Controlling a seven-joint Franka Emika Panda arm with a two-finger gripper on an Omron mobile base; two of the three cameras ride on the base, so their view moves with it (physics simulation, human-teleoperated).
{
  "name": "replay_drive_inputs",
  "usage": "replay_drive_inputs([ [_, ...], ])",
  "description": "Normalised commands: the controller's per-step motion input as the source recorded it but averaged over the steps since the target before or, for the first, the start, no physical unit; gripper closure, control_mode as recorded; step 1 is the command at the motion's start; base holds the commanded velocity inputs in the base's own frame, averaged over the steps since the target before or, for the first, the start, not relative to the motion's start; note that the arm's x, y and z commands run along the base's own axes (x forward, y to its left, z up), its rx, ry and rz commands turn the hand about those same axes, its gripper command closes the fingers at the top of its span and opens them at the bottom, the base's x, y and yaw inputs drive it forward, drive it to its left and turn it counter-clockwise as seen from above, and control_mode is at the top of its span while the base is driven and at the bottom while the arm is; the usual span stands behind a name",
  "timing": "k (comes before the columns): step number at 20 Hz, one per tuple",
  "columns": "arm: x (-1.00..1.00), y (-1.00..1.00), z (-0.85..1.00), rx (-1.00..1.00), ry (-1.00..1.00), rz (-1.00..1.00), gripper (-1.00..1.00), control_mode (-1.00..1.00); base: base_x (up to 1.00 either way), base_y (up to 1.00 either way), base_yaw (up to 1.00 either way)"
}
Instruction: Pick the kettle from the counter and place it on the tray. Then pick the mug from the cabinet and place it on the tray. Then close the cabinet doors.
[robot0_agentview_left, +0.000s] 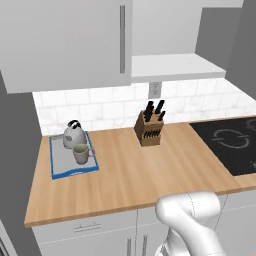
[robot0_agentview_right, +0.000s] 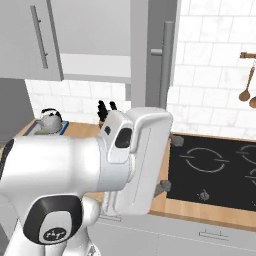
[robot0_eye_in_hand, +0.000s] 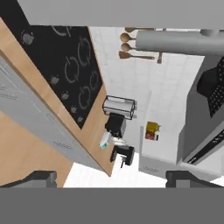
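The silver-grey kettle (robot0_agentview_left: 73, 134) and the grey-beige mug (robot0_agentview_left: 80, 153) both stand on the blue-rimmed tray (robot0_agentview_left: 61, 167) at the left end of the wooden counter (robot0_agentview_left: 130, 175). The kettle (robot0_agentview_right: 50, 120) also shows at far left in the right base view. The cabinet (robot0_agentview_left: 175, 67) shows its bare white shelf floor. Its left door (robot0_agentview_left: 65, 40) covers the left half, and its right door (robot0_agentview_right: 150, 50) stands swung out, edge-on. My gripper (robot0_agentview_right: 170, 164) is open and holds nothing, just below that door's bar handle (robot0_agentview_right: 168, 60). In the hand view the gripper (robot0_eye_in_hand: 113, 180) looks past the handle (robot0_eye_in_hand: 175, 41).
A brown knife block (robot0_agentview_left: 150, 129) stands mid-counter against the tiled wall. The black stovetop (robot0_agentview_left: 230, 142) takes the counter's right end. Wooden spoons (robot0_agentview_right: 247, 85) hang on the wall above it. Small appliances (robot0_eye_in_hand: 118, 127) sit farther along the counter.
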Motion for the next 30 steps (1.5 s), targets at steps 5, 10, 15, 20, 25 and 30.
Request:
replay_drive_inputs([
  [5,0.40,-0.39,0.01,-0.01,0.19,0.00,-1.00,-1.00,0.00,0.00,0.00],
  [10,0.53,-0.10,0.01,0.00,0.09,0.06,-1.00,-1.00,0.00,0.00,0.00],
  [15,0.54,0.00,-0.01,0.00,0.06,0.11,-1.00,-1.00,0.00,0.00,0.00],
  [20,0.44,0.19,-0.04,-0.05,0.02,0.12,-1.00,-1.00,0.00,0.00,0.00],
  [25,0.44,0.43,-0.05,-0.08,0.02,0.10,-1.00,-1.00,0.00,0.00,0.00],
  [30,0.35,0.66,-0.09,-0.11,0.00,0.07,-1.00,-1.00,0.00,0.00,0.00],
])
